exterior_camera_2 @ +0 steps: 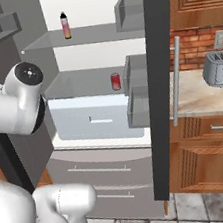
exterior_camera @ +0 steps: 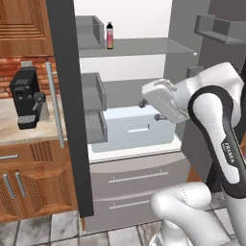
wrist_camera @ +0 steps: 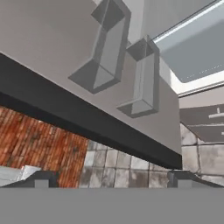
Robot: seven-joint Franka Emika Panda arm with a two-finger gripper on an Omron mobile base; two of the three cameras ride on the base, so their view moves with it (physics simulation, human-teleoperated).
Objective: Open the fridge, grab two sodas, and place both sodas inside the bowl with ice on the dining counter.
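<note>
Standing wide open, the fridge point(exterior_camera_2: 87, 6) exposes the red soda point(exterior_camera_2: 115, 81) upright on its middle shelf point(exterior_camera_2: 74, 86) and the pink soda point(exterior_camera_2: 65, 25) above, so either is reachable; the end effector point(wrist_camera: 112, 177) is spread empty, facing the door bins point(wrist_camera: 109, 48).

Fridge point(exterior_camera_2: 104, 119): light grey, both doors swung open, white interior, grey shelves, pale drawer in middle, two grey drawers below. Red soda point(exterior_camera_2: 115, 81): upright on middle shelf, right side, near door bins. Pink-white soda point(exterior_camera_2: 65, 25), dark top: upright on top shelf.
</note>
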